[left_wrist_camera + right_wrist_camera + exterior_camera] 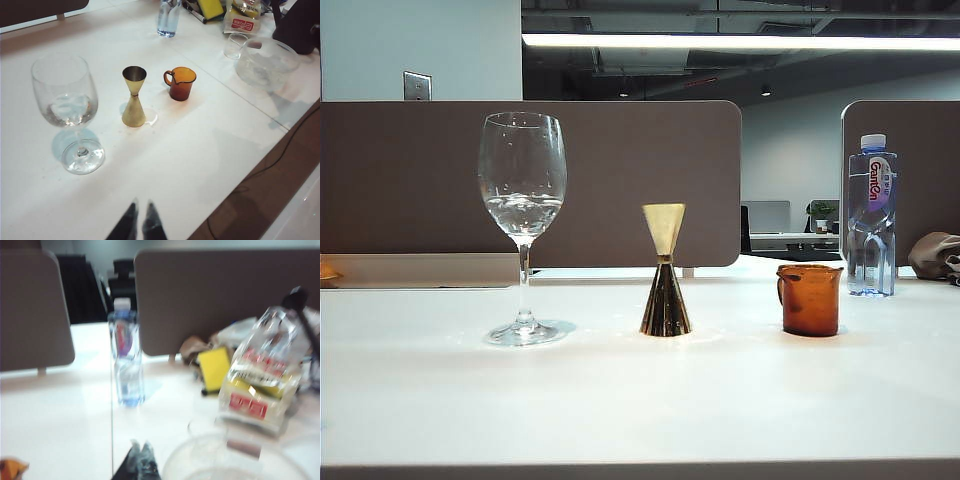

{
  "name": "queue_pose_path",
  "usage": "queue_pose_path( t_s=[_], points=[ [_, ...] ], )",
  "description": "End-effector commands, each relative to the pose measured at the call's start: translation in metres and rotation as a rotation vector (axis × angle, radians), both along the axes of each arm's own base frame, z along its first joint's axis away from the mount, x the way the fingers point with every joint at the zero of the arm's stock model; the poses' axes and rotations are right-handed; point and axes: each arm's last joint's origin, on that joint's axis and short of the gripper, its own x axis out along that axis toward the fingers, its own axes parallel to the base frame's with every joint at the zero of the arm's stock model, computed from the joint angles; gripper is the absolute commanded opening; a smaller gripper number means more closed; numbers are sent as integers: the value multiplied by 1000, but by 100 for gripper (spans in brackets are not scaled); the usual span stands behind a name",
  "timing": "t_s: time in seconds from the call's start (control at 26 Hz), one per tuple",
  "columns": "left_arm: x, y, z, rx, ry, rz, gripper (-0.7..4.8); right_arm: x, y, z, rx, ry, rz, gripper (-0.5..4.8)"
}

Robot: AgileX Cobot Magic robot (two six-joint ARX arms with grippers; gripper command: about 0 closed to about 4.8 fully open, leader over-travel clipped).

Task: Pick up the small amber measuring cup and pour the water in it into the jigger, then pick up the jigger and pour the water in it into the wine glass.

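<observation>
Amber glass measuring cup (810, 299) sits right of gold hourglass jigger (665, 271), tall clear wine glass (523, 225) w/ water on left, all on white worktop (620, 400). Looks done. Left tool (139, 206), right tool (140, 446): tips together, empty, well back.

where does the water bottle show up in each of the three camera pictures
Exterior view: the water bottle stands at the far right, behind the amber cup.
Left wrist view: only its lower part shows at the top edge, beyond the amber cup.
Right wrist view: it stands left of centre, blurred, above the shut right gripper.
Shared landmark: the brown divider panel behind the table.
</observation>
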Motion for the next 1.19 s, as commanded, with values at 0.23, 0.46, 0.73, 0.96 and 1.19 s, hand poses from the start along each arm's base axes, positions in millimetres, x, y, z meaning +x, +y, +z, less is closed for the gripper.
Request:
queue_pose_path(
  t_s=[0.23,0.46,0.73,0.96,1.19],
  points=[
    [0,0,2,-8,-14,-5,26,2,1,-25,-3,39,120,-5],
    [0,0,2,-8,-14,-5,26,1,1,-37,-6,157,130,-5],
    [0,0,2,-8,-14,-5,26,-1,5,-52,-58,320,244,-5],
    [0,0,2,-8,-14,-5,26,-1,5,-52,-73,320,242,-5],
    [0,0,2,-8,-14,-5,26,-1,5,-52,-73,320,242,-5]
  ],
)
